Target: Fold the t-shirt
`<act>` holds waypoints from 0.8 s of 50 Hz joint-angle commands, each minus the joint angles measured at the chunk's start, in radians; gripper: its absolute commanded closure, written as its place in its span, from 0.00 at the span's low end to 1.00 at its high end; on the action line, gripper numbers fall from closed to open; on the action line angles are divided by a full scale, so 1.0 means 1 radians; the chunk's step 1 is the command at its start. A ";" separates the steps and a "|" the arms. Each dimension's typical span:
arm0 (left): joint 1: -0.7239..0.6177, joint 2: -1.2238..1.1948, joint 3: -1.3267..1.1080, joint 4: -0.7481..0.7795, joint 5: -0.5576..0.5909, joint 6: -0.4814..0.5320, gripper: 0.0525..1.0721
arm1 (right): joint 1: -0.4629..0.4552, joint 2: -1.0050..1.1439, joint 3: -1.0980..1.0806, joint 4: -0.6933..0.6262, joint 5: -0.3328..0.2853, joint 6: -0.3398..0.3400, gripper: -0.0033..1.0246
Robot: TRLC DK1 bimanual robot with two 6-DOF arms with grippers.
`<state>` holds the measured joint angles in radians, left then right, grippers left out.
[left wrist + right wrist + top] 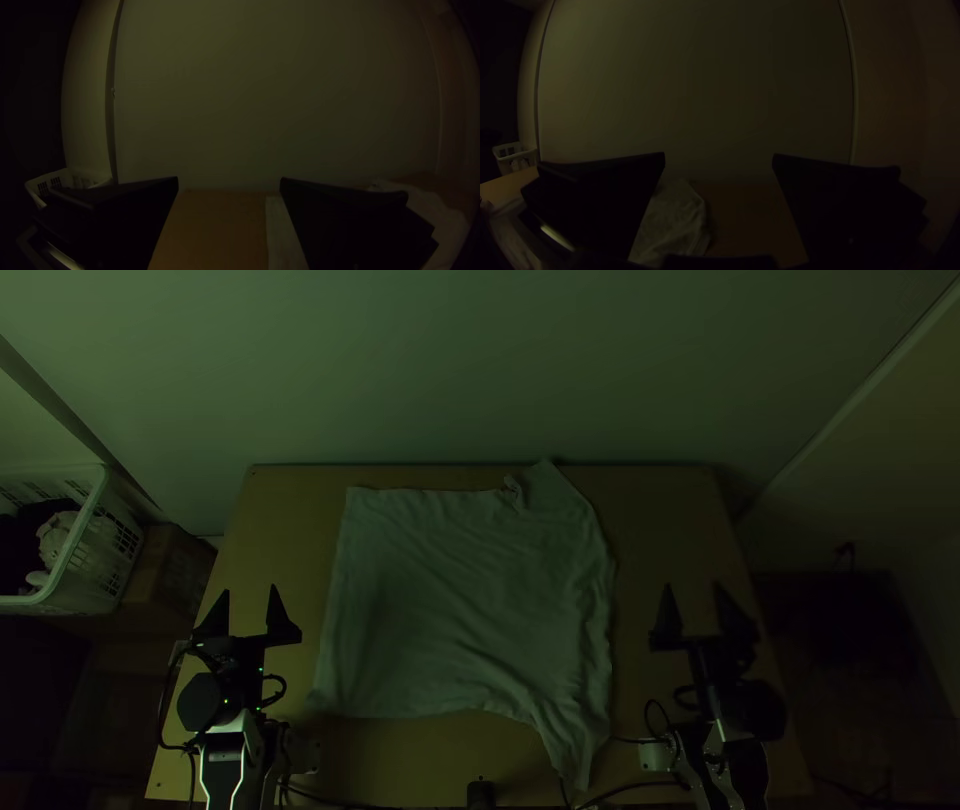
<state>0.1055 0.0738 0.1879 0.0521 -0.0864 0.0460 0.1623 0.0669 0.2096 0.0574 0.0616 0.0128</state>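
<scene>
The t-shirt (455,605) lies spread over the middle of the bench (665,505), lightly rippled, with a narrow tail (573,753) running to the near edge on the right. It should be light, limp and hard to tear, giving no stiffness of its own, so a lift at 1 point would let the rest sag and crease; 2 holds at neighbouring corners, deep enough to catch every layer, look wisest, after drawing that tail straight. The left pincer (250,590) and right pincer (692,585) each stand spread with nothing between the fingers, 1 to either side of the cloth. A small crumple (514,490) at the far edge may be collar, but I can't be sure; the dimness also hides the seams, the underside and how many layers overlap.
</scene>
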 commanded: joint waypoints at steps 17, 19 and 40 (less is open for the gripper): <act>-0.013 0.445 0.410 0.117 0.010 0.009 0.04 | 0.014 0.436 0.384 0.090 -0.003 -0.059 0.04; -0.013 0.488 0.446 0.123 0.010 0.009 0.04 | 0.016 0.478 0.415 0.088 -0.003 -0.068 0.04; -0.038 0.911 0.829 0.052 0.010 0.006 0.04 | 0.014 0.918 0.768 0.038 -0.002 -0.057 0.04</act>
<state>0.0784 0.8909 0.9127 0.1295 -0.0864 0.0460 0.1699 0.8978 0.8867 0.1169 0.0601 -0.0383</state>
